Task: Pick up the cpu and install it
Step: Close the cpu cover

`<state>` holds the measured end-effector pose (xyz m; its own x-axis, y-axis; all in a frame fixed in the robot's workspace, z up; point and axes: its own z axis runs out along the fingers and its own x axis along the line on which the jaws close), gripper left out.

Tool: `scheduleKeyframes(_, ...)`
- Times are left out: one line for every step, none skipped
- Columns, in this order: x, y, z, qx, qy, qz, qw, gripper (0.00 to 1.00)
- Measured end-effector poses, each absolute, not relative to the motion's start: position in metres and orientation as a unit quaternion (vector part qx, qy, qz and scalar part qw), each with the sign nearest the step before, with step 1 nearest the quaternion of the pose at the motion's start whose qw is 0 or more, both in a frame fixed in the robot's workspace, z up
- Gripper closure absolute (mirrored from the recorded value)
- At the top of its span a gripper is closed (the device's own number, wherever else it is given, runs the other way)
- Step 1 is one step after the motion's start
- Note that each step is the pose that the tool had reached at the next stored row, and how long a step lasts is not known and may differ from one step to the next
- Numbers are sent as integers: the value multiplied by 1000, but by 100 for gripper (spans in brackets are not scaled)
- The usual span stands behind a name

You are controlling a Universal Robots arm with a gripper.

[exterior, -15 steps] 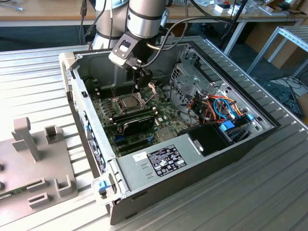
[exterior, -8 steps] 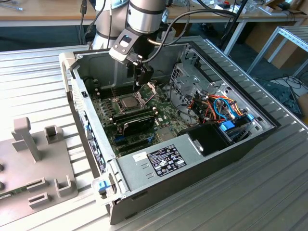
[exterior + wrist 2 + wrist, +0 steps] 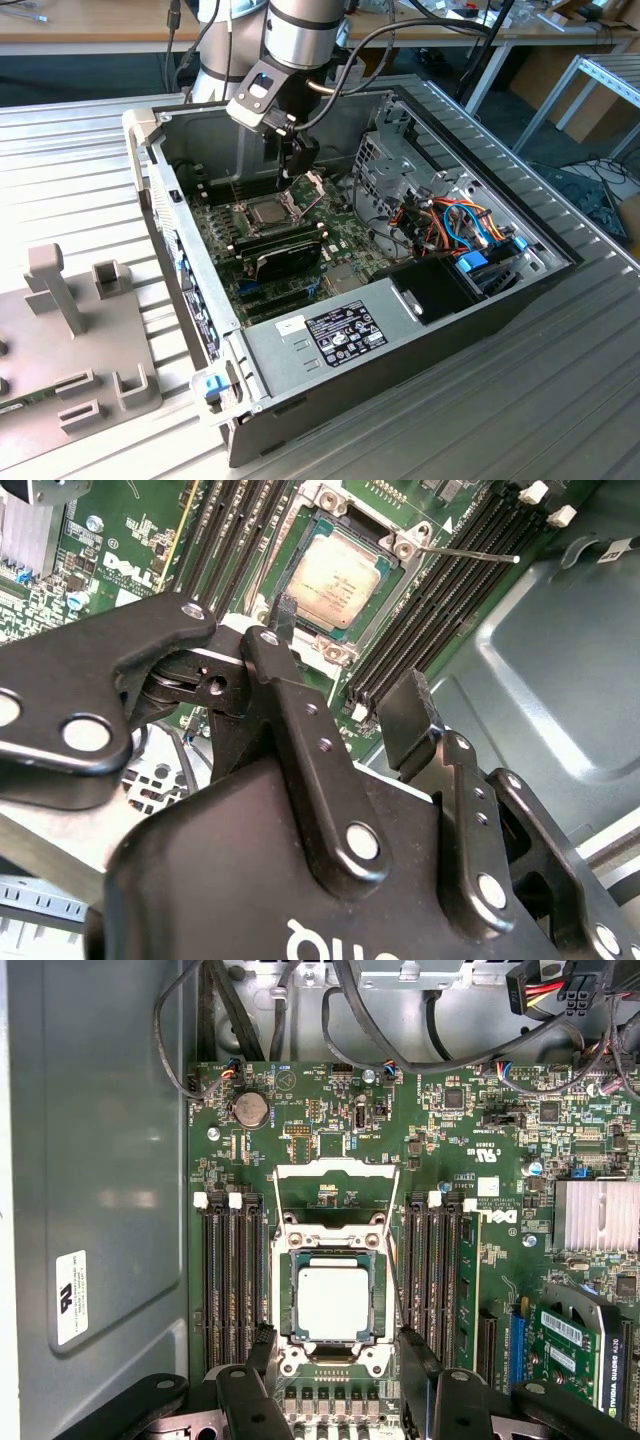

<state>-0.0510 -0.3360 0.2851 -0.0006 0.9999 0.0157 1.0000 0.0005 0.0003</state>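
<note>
Exterior view: my fingers hover over cpu, lying in socket mid-motherboard.
Second wrist view: fingers spread apart, gripping nothing.
First wrist view: retention frame hinged open.
Risk, I judge: lowering fingertip nudges unclamped cpu askew, bending pins.

Silver arm, black claw, shiny rivets

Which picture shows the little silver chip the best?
The first wrist view: the cpu faces the camera squarely, whole, lying in its socket. The second wrist view shows it tilted. In the exterior view it is a tiny square near the gripper.
</note>
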Motion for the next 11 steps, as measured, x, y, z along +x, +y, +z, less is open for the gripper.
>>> scheduleKeyframes(-51,-336,285,-707,-707,-6,5,39)
scheduleKeyframes(-51,-336,285,-707,-707,-6,5,39)
scheduleKeyframes(-51,-336,285,-707,-707,-6,5,39)
scheduleKeyframes(-51,-336,285,-707,-707,-6,5,39)
scheduleKeyframes(-51,-336,285,-707,-707,-6,5,39)
scheduleKeyframes(-51,-336,285,-707,-707,-6,5,41)
scheduleKeyframes(-51,-336,285,-707,-707,-6,5,54)
scheduleKeyframes(-51,-336,285,-707,-707,-5,5,54)
scheduleKeyframes(-51,-336,285,-707,-707,-5,5,60)
scheduleKeyframes(-51,-336,285,-707,-707,-5,5,66)
scheduleKeyframes(-51,-336,285,-707,-707,-5,5,78)
